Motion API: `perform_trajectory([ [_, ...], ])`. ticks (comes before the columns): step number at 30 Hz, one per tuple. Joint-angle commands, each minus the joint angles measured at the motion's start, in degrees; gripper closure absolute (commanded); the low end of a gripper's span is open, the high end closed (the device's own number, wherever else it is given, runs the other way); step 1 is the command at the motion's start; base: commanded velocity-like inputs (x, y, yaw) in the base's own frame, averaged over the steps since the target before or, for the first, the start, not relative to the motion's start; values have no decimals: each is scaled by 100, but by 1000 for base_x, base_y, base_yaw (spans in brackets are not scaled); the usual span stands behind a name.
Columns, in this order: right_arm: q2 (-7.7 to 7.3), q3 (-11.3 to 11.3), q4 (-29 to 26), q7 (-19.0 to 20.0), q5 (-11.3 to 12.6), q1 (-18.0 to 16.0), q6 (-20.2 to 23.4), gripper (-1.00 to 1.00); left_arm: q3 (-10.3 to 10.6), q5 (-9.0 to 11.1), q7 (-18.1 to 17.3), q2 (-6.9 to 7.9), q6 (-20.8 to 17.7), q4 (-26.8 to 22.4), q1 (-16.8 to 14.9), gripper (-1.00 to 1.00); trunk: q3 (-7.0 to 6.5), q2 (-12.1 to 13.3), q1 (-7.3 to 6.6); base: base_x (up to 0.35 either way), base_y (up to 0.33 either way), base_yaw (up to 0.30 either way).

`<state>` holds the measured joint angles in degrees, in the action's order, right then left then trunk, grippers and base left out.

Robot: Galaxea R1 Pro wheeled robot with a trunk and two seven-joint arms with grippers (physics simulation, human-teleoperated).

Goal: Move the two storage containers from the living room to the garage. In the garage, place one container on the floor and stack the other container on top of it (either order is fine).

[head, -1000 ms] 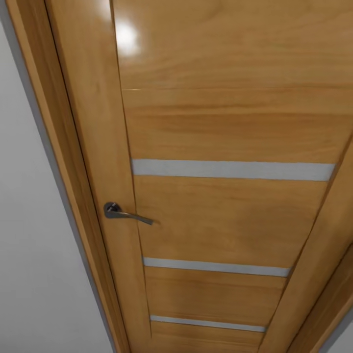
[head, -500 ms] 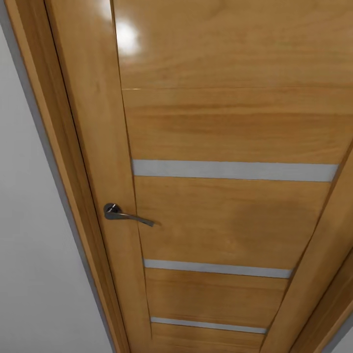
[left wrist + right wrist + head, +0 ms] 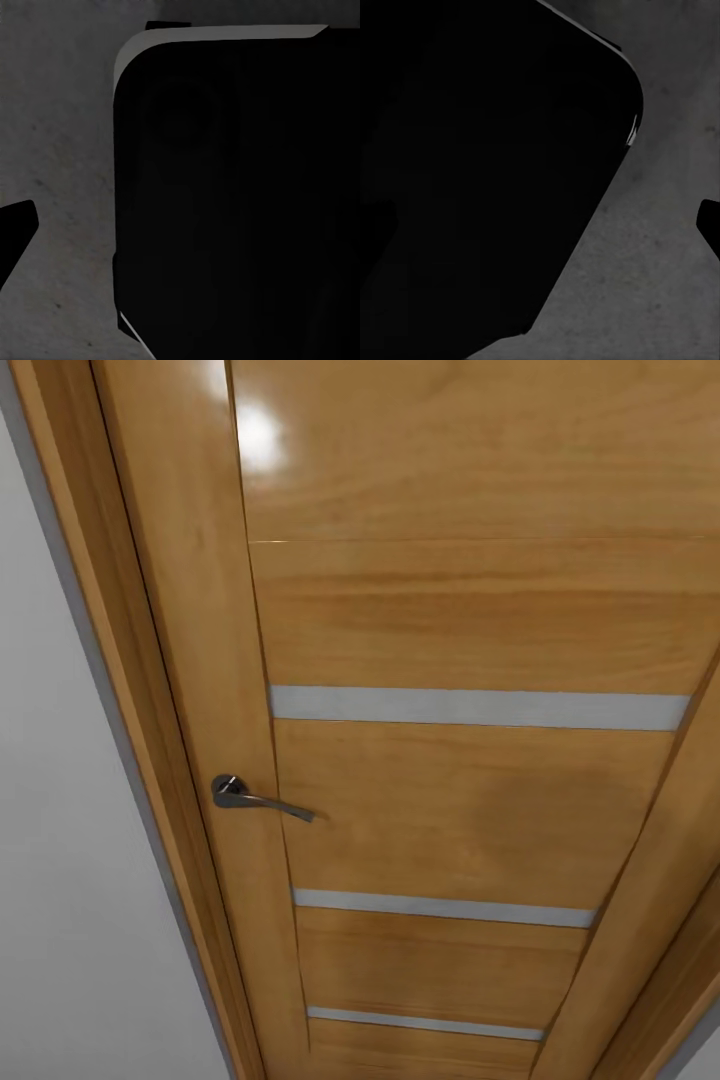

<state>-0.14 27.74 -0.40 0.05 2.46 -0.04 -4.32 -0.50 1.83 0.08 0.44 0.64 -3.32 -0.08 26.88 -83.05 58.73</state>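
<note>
Nothing shifted; wooden door (image 3: 470,620) ahead.

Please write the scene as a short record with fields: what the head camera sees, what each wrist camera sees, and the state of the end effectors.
head view: orange-brown wooden door, shut, three pale glass slits
door handle: dark metal lever, at the door's left side
wall: plain white, left of the door frame
left wrist view: dark grey concrete floor, large black shape
right wrist view: same floor, large black shape
end effectors: state cannot be told
</note>
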Motion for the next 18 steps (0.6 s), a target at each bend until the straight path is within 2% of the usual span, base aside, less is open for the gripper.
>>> perform_trajectory([
  [1,1,30,-1,-5,33,1,-11,-100,-3,19,1,0,7,-2,-1,-100,5,-3,0,0,0,0],
  [9,13,30,1,-13,51,-2,10,-100,-3,19,1,1,7,-2,-1,-100,5,-3,0,0,0,0],
  [11,-7,45,2,-14,-14,3,-20,-100,-9,16,1,-3,7,-2,-1,-100,5,-3,0,0,0,0],
  [14,-52,80,-448,-48,-51,-4,-37,-100,31,-20,-16,2,7,-2,-1,-100,5,-3,0,0,0,0],
  [15,-63,81,-884,-120,-52,-5,-22,-100,30,-19,-16,14,7,-2,-1,-100,5,-3,0,0,0,0],
  [16,-67,82,-1033,-153,-52,-5,-12,-100,29,-18,-16,16,7,-2,-1,-100,5,-3,0,0,0,0],
  [18,-81,83,-1936,-537,-120,-7,49,-100,34,-35,-17,12,7,-2,-1,-100,5,-3,0,0,0,0],
])
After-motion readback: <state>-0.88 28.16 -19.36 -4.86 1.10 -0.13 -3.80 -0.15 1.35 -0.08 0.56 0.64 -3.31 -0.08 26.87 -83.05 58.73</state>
